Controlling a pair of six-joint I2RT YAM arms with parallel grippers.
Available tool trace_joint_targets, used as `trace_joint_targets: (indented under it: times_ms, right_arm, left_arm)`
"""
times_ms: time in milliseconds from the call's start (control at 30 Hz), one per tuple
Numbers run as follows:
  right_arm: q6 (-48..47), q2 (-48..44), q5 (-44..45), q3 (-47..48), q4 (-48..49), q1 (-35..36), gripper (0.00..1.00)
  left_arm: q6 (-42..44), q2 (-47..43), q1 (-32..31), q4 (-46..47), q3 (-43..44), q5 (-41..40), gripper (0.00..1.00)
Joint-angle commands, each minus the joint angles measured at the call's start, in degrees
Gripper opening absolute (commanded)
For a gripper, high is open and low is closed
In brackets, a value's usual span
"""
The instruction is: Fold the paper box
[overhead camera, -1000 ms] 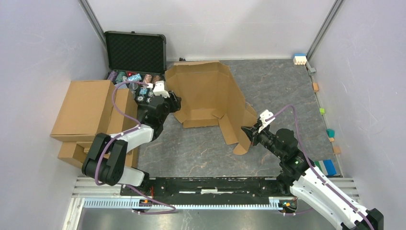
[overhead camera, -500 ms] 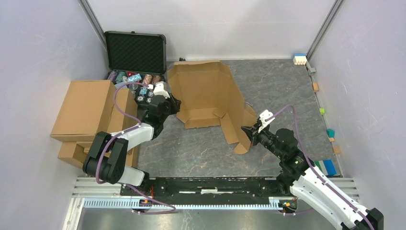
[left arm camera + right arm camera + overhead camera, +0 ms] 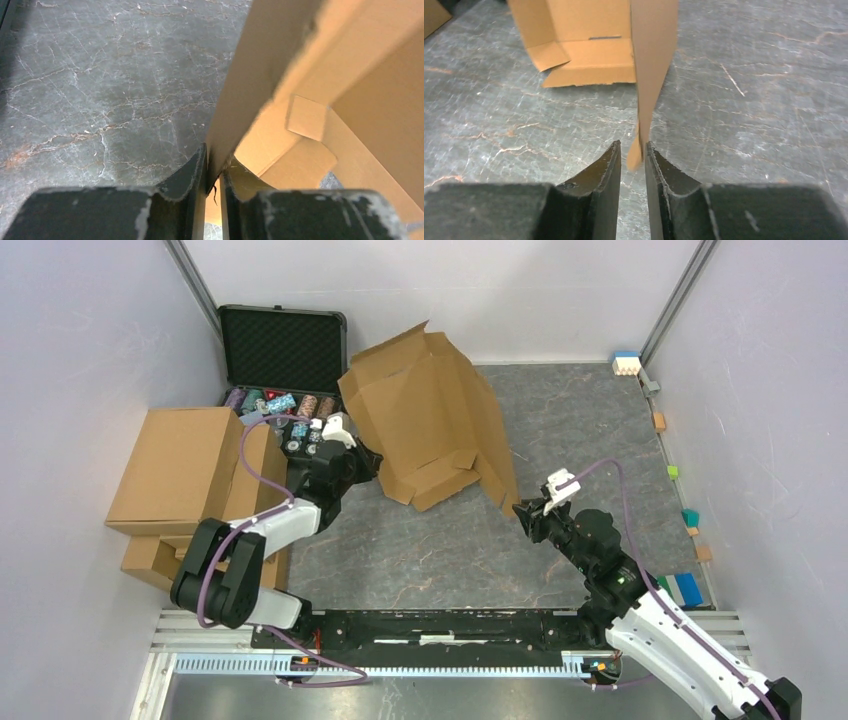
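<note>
The paper box (image 3: 430, 410) is a large brown cardboard sheet with flaps, standing tilted up off the grey table at the back middle. My left gripper (image 3: 362, 462) is shut on its lower left edge. In the left wrist view the two black fingers (image 3: 195, 167) pinch a cardboard panel (image 3: 250, 90) that rises away from them. My right gripper (image 3: 527, 515) sits at the sheet's lower right corner. In the right wrist view it (image 3: 632, 145) stands open, and the tip of a narrow flap (image 3: 651, 60) hangs between the fingers, against the right one.
An open black foam-lined case (image 3: 283, 345) with coloured chips (image 3: 275, 402) stands at the back left. A pile of brown cartons (image 3: 185, 468) lies beside the left arm. Small coloured blocks (image 3: 685, 515) line the right wall.
The cardboard sheet has swung up and tipped toward the back. The left gripper has closed on its left edge. The right gripper has opened, and the flap is no longer pinched.
</note>
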Motion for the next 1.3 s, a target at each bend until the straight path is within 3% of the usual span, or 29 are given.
trace_joint_targets:
  times_ms: [0,133,267,433,667,933,1033,1267]
  right_arm:
    - [0.80,-2.01,6.38,0.24,-0.07,0.26,0.31]
    - [-0.37,0.23,6.38,1.71,0.44,0.29,0.45]
    - [-0.65,3.29,7.24,3.73,0.45,0.29,0.70]
    - [-0.33,4.06,7.57,5.23,0.83,0.26,0.76]
    - [2.32,9.71,7.83,9.25,-0.17,0.29,0.78]
    - [6.15,21.21,-1.78,11.61,5.45,0.26,0.74]
    - [11.17,25.19,-7.01,8.27,10.36,0.28,0.65]
    - [20.77,35.94,-12.02,1.30,31.64,0.22,0.36]
  left_arm:
    - [2.02,-3.88,-0.22,1.07,-1.40,2.01,0.20]
    - [7.25,-5.60,-2.12,0.44,-1.20,1.23,0.18]
    - [14.88,-7.24,-6.10,-2.01,-0.26,-4.23,0.14]
    - [23.39,-8.85,-11.22,-3.46,0.05,-10.27,0.05]
    - [29.54,-9.58,-16.41,0.69,-2.47,-15.43,0.02]
    - [39.05,-12.03,-21.56,21.82,-14.00,-19.56,0.02]
    - [41.12,-11.97,-23.69,27.84,-16.76,-21.23,0.02]
    - [46.14,-10.58,-28.74,35.21,-19.16,-23.49,0.02]
